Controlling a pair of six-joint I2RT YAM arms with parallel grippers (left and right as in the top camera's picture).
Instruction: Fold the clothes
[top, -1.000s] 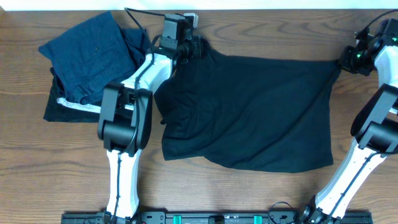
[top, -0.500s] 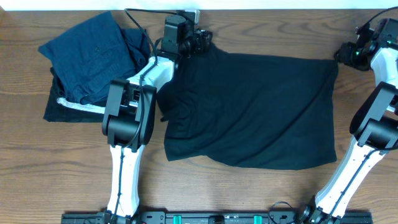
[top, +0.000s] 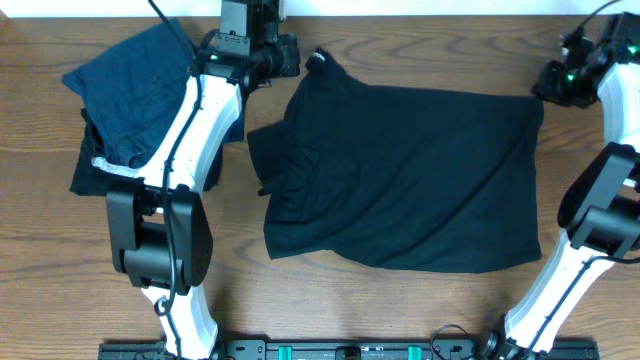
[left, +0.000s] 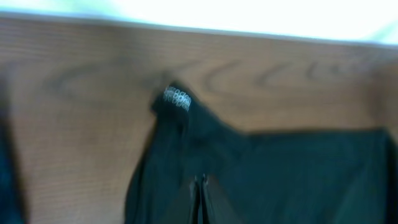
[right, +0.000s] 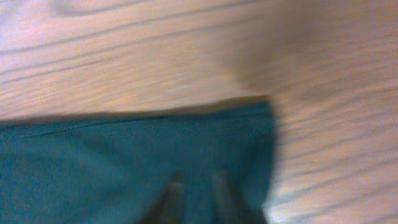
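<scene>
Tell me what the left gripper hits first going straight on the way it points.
Most likely the collar of the top: in the overhead view the left gripper points right, and the collar lies just ahead, apart from it. Height is unclear, so it might pass over.

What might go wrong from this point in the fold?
The black top lies bunched along its left side, so folding now may trap wrinkles. The left gripper hovers off the cloth, beside the navy pile; a careless reach might snag that instead.
</scene>
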